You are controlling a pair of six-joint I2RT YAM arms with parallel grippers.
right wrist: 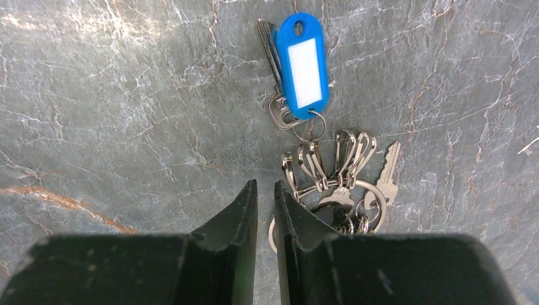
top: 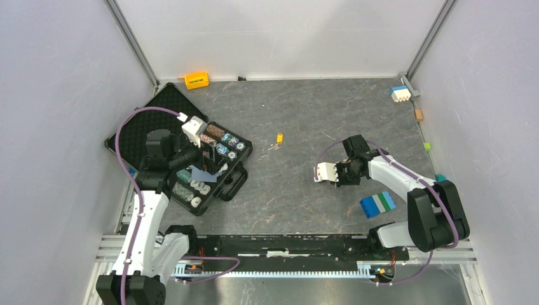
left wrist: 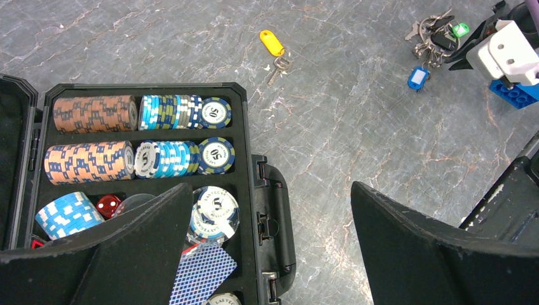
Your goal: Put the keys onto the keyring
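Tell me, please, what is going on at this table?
The job is putting keys on a keyring. The right arm's fingers, nearly closed, sit beside the key bunch with the blue tag; whether they pinch it is unclear. A yellow-tagged key lies apart. The left arm's fingers hang open over the poker chip case.

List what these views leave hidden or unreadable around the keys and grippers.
- Right wrist view: key bunch, lower ring runs under the right gripper; gripped or not, unclear.
- Top view: yellow-tagged key too small for detail; the right gripper covers the bunch.
- Left wrist view: the open left gripper covers near compartments of the chip case.
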